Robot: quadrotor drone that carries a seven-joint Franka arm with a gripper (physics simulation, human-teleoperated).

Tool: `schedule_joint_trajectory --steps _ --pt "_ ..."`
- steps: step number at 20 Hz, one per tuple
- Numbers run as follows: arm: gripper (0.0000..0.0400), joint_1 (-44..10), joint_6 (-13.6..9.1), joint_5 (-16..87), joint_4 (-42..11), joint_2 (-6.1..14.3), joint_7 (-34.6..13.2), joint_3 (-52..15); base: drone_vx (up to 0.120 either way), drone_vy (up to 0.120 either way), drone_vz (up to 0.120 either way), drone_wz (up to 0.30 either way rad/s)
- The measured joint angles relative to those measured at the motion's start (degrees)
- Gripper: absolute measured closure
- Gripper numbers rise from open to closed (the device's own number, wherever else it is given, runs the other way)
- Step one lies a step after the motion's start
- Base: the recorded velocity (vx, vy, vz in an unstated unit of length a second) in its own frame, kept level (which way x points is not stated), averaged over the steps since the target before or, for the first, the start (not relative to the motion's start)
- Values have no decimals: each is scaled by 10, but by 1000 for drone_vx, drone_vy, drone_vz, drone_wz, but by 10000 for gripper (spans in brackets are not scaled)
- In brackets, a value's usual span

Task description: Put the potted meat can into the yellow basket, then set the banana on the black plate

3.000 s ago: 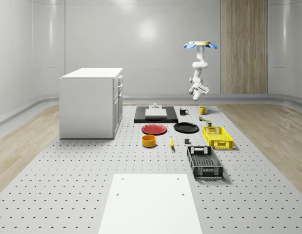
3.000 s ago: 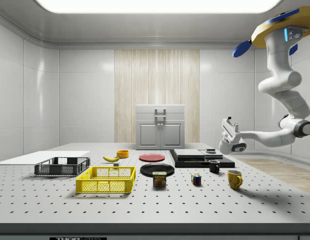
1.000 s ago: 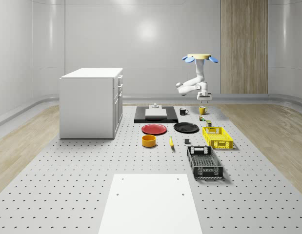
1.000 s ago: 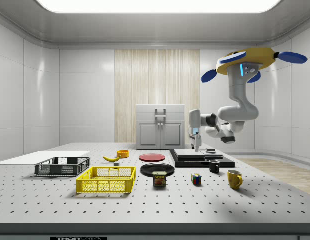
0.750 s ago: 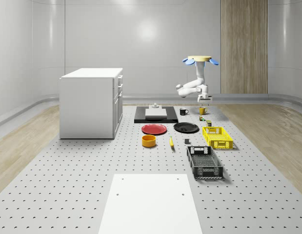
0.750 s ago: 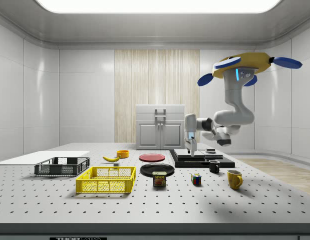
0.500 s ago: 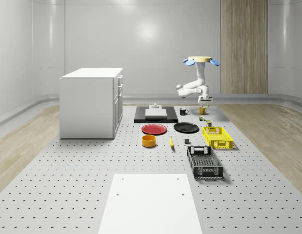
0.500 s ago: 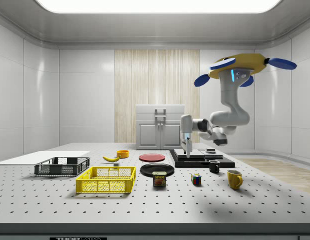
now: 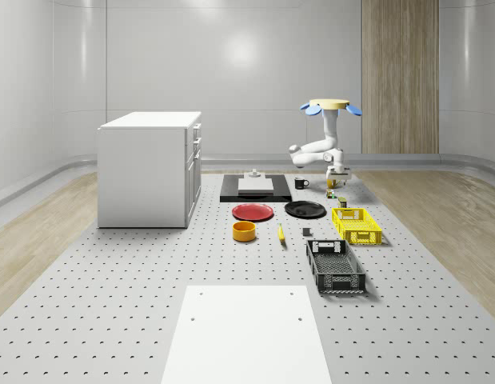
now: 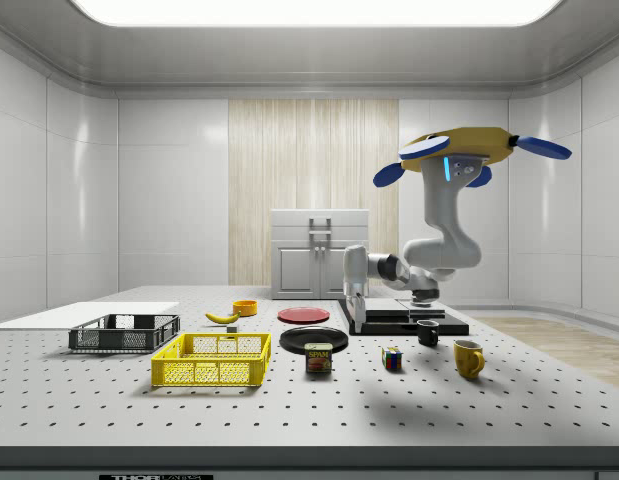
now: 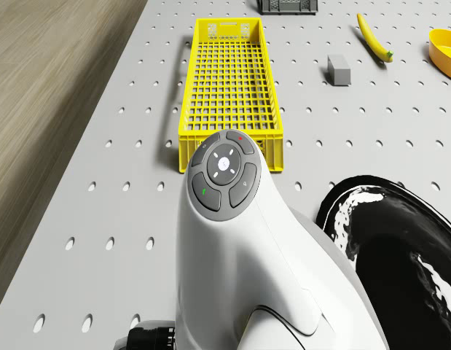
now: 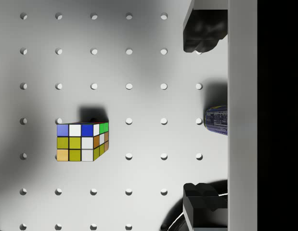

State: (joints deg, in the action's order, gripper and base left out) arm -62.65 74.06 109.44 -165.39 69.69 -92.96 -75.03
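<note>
The potted meat can (image 10: 318, 358) stands on the table between the yellow basket (image 10: 214, 360) and a colour cube. In the wrist view a sliver of the can (image 12: 217, 120) shows, partly hidden behind a grey strip. The banana (image 11: 374, 36) lies beyond the black plate (image 11: 400, 248), past the basket (image 11: 229, 87). The drone (image 10: 457, 150) hovers over the table's mug end. My gripper (image 10: 356, 322) points straight down, above and slightly to the side view's right of the can. In the wrist view the gripper (image 12: 202, 118) is open, fingers (image 12: 201, 31) wide apart and holding nothing.
A colour cube (image 12: 81, 142) sits close by on the table. A yellow mug (image 10: 468, 358) and a black mug (image 10: 427, 333) stand to the side view's right. A black crate (image 10: 124, 333), an orange bowl (image 9: 245, 231), a red plate (image 9: 253, 212) and a white cabinet (image 9: 149, 168) lie farther off.
The drone has sunk lower and shifted toward the side view's left. The gripper swung down from near the black slab to hang low close to the can.
</note>
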Motion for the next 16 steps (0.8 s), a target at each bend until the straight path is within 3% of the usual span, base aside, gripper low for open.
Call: schedule_joint_trajectory --steps 6,16 --pt "0 -5 14 -8 1 15 -4 -4 120 0 -107 0" --pt "0 -11 36 -19 2 39 -11 -10 120 -12 0 0"
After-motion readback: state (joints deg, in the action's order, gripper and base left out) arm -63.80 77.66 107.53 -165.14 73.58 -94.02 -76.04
